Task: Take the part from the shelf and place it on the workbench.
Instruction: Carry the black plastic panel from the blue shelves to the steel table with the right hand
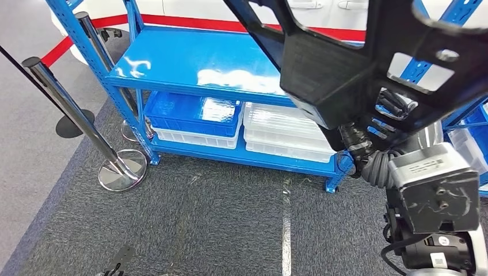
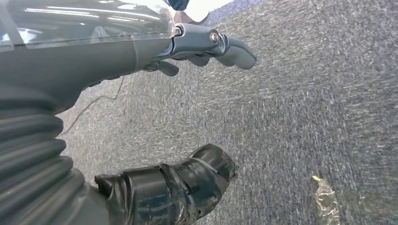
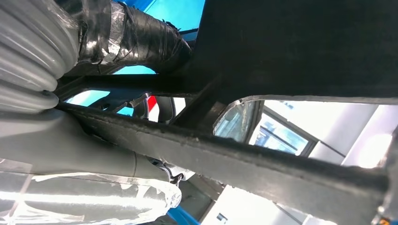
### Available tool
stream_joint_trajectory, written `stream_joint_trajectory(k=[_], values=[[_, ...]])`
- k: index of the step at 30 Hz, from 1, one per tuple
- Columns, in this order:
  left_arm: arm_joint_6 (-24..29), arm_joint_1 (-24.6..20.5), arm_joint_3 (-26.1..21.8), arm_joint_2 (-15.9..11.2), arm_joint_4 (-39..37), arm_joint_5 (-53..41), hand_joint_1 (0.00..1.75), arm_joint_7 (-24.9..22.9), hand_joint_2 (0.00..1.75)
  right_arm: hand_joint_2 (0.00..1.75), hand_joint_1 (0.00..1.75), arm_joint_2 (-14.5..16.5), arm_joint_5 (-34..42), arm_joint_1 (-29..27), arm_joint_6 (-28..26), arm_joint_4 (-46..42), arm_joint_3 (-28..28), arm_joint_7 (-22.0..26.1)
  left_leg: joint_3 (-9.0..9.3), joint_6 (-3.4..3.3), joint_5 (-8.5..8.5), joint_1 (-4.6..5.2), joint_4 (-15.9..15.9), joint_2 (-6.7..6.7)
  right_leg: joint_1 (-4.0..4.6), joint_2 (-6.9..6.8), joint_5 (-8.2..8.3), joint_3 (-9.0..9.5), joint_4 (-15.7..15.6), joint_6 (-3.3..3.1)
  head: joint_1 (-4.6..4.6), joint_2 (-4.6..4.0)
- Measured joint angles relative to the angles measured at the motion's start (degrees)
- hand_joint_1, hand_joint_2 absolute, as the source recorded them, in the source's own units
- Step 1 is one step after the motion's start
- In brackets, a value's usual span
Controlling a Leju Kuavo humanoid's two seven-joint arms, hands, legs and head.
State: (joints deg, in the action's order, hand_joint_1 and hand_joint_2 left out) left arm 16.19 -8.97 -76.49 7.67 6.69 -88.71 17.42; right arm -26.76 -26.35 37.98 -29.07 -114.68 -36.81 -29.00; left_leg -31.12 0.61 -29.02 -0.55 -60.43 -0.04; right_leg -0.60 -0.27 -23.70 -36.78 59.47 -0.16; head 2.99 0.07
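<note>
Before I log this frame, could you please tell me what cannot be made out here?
- Part: head view, cut off by the top edge; full shape unknown.
- Right hand: head view, fingers hidden behind the part; its thumb lies against the part in the right wrist view.
- Shelf: right side hidden by the part.
- Workbench: cannot be made out.

We can read no text, brand or number anywhere. A small white sticker (image 1: 439, 259) sits on the right arm's dark housing, but its print is too small for us to read.
</note>
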Motion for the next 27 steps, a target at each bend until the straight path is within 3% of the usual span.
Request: stream_joint_trajectory(k=[2, 4, 6, 8, 9, 10, 11, 12, 14, 16, 17, 18, 20, 22, 24, 25, 26, 27], values=[[0.02, 0.03, -0.04, 0.0, 0.0, 0.02, 0.0, -0.41, 1.75, 1.75, 1.75, -0.11, -0.39, 0.1, 0.12, -0.16, 0.0, 0.02, 0.61, -0.61, -0.45, 0.25, 1.72, -0.14, 0.06, -0.17, 0.54, -0.15, -0.04, 0.73, -0.06, 0.0], [0.04, 0.12, -0.09, 0.02, 0.0, -0.01, 0.0, -0.57, 1.75, 1.75, 1.75, -0.21, -0.86, 0.08, 0.2, -0.22, 0.0, 0.0, 0.44, -1.65, 0.16, 0.09, 2.22, -0.26, -0.05, -0.23, 0.43, -0.44, 0.25, 1.38, -0.08, 0.0], [0.08, 0.12, -0.13, 0.05, 0.0, -0.05, 0.0, -0.53, 1.75, 1.75, 1.75, -0.36, -1.17, 0.05, 0.3, -0.33, 0.0, -0.02, 0.29, -2.7, 1.0, -0.04, 2.7, -0.37, -0.13, -0.07, -2.37, -2.05, 3.88, 1.76, -0.21, 0.0], [0.11, 0.17, -0.17, 0.07, 0.0, -0.07, 0.0, -0.51, 1.75, 1.75, 1.75, -0.45, -1.3, -0.08, 0.37, -0.4, 0.0, -0.03, -0.35, -3.19, 1.52, 0.06, 2.65, -0.62, -0.12, 0.14, -6.48, -4.9, 11.11, 2.02, -0.32, 0.01], [0.12, 0.22, -0.22, 0.06, 0.0, -0.08, 0.0, -0.48, 1.75, 1.75, 1.75, -0.45, -1.38, -0.17, 0.38, -0.41, 0.0, -0.03, -0.67, -3.24, 1.69, 0.1, 2.55, -0.84, -0.12, 0.17, -7.62, -5.95, 14.1, 2.13, -0.33, 0.01], [0.14, 0.26, -0.28, 0.05, 0.0, -0.08, 0.0, -0.39, 1.75, 1.75, 1.75, -0.45, -1.51, -0.24, 0.4, -0.43, 0.0, -0.03, -0.96, -3.24, 1.81, 0.12, 2.4, -1.14, -0.13, 0.18, -7.72, -6.18, 15.36, 2.18, -0.32, 0.01], [0.19, 0.27, -0.34, 0.05, 0.0, -0.09, 0.0, -0.23, 1.75, 1.75, 1.75, -0.45, -1.67, -0.27, 0.42, -0.44, 0.0, -0.03, -1.19, -3.21, 1.87, 0.13, 2.21, -1.52, -0.14, 0.24, -6.82, -5.36, 14.5, 2.15, -0.33, 0.01], [0.27, 0.26, -0.38, 0.05, 0.0, -0.08, 0.0, 0.05, 1.75, 1.75, 1.75, -0.45, -1.84, -0.27, 0.44, -0.46, 0.0, -0.03, -1.33, -3.16, 1.88, 0.13, 1.98, -1.92, -0.16, 0.53, -5.18, -3.55, 11.62, 2.03, -0.35, 0.01], [0.52, 0.17, -0.41, 0.07, 0.0, 0.04, 0.0, 0.98, 1.75, 1.75, 1.75, -0.47, -2.32, -0.33, 0.42, -0.52, 0.0, -0.08, -1.72, -2.9, 1.8, 0.17, 1.44, -2.71, -0.24, 2.5, -2.69, 0.59, 4.19, 1.55, -0.33, 0.0], [0.88, 0.05, -0.43, 0.08, 0.0, 0.22, 0.0, 2.17, 1.75, 1.75, 1.75, -0.97, -3.11, -0.82, 0.32, -1.03, 0.09, -0.24, -2.43, -2.27, 1.96, 0.03, 1.1, -3.57, -0.17, 4.04, -2.32, 2.42, 0.53, 1.18, -0.26, 0.0], [1.13, 0.04, -0.44, 0.06, 0.0, 0.27, 0.0, 2.68, 1.75, 1.75, 1.75, -1.51, -3.46, -1.43, 0.28, -1.58, 0.28, -0.33, -2.75, -1.87, 2.15, -0.05, 1.05, -4.11, -0.1, 3.94, -2.38, 2.59, 0.21, 1.09, -0.24, 0.0], [1.36, 0.12, -0.47, 0.03, 0.0, 0.26, 0.0, 3.02, 1.75, 1.75, 1.75, -2.21, -3.68, -2.28, 0.26, -2.32, 0.62, -0.4, -2.92, -1.5, 2.28, -0.16, 1.16, -4.62, -0.16, 3.37, -2.32, 2.59, 0.0, 0.91, -0.22, 0.0], [1.7, 0.38, -0.56, -0.01, -0.03, 0.1, 0.0, 3.45, 1.75, 1.75, 1.75, -3.69, -3.72, -4.11, 0.27, -4.01, 1.91, -0.48, -3.66, -0.96, 1.31, -0.09, 0.04, -3.7, -0.41, 2.1, -2.0, 2.97, -0.78, 0.38, -0.06, 0.0], [1.87, 0.42, -0.72, -0.11, -0.06, -0.08, 0.0, 3.62, 1.75, 1.75, 1.75, -4.97, -3.65, -5.34, 0.3, -5.48, 3.37, -0.51, -6.02, -0.54, -1.68, -0.1, -4.97, -1.54, -0.54, 0.84, -1.76, 3.22, -1.26, -0.09, 0.32, 0.0], [1.98, 0.32, -0.87, -0.29, -0.06, -0.16, 0.0, 3.65, 1.75, 1.75, 1.75, -5.92, -3.71, -6.34, 0.39, -6.57, 4.27, -0.51, -9.16, -0.1, -4.33, -0.28, -11.8, -0.7, -0.54, -0.35, -1.75, 3.18, -1.24, -0.22, 0.54, 0.0], [2.04, 0.33, -0.92, -0.33, -0.06, -0.22, 0.0, 3.62, 1.75, 1.75, 1.75, -6.24, -3.94, -6.86, 0.53, -7.05, 4.57, -0.51, -10.01, 0.1, -4.45, -0.36, -13.56, -0.55, -0.58, -0.91, -1.77, 3.17, -1.2, -0.2, 0.53, 0.0], [2.13, 0.36, -0.94, -0.35, -0.06, -0.28, 0.0, 3.57, 1.75, 1.75, 1.75, -6.51, -4.28, -7.34, 0.73, -7.45, 4.83, -0.51, -9.91, 0.25, -3.54, -0.44, -13.31, -0.38, -0.65, -1.42, -1.83, 3.16, -1.11, -0.14, 0.55, 0.0], [2.25, 0.37, -0.96, -0.35, -0.06, -0.38, 0.0, 3.43, 1.75, 1.75, 1.75, -6.81, -4.78, -7.8, 0.97, -7.92, 5.2, -0.51, -8.82, 0.35, -1.84, -0.52, -11.06, -0.11, -0.75, -1.9, -1.93, 3.16, -0.98, 0.0, 0.54, 0.0]])
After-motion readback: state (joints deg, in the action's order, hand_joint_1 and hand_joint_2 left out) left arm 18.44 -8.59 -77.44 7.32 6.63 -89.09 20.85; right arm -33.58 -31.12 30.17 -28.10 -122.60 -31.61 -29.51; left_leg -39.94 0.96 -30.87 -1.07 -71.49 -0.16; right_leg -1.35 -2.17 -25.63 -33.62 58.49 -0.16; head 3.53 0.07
